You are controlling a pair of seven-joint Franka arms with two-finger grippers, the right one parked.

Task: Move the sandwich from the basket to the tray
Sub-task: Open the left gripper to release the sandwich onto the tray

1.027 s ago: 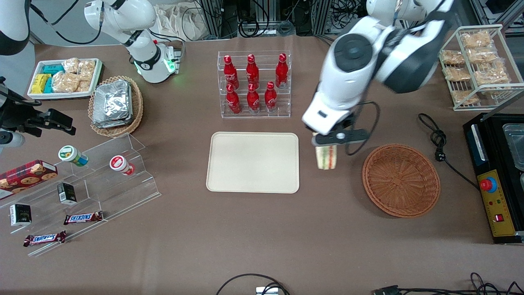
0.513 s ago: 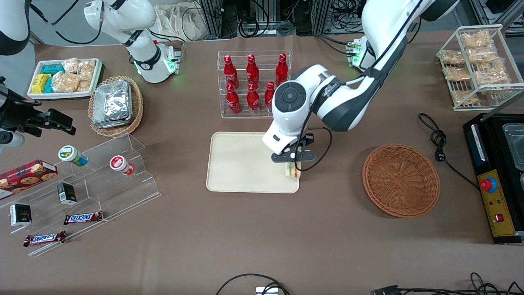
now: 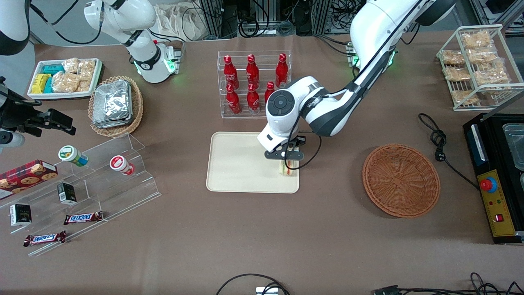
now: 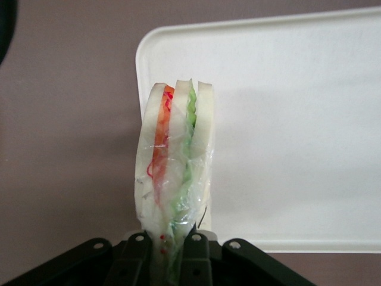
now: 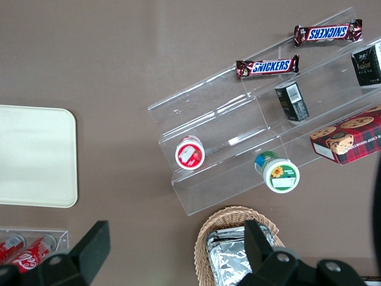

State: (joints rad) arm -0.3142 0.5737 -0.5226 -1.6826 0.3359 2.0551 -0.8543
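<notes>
Plainly wrapped sandwich (image 4: 174, 173) (end effector (image 4: 172, 253))

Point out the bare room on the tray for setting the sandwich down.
The tray is bare from the bottle rack side to its near rim. Only the basket-side edge is occupied, where the tool holds the sandwich.

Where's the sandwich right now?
The sandwich is clamped in the gripper, over the tray's corner nearest the basket.
</notes>
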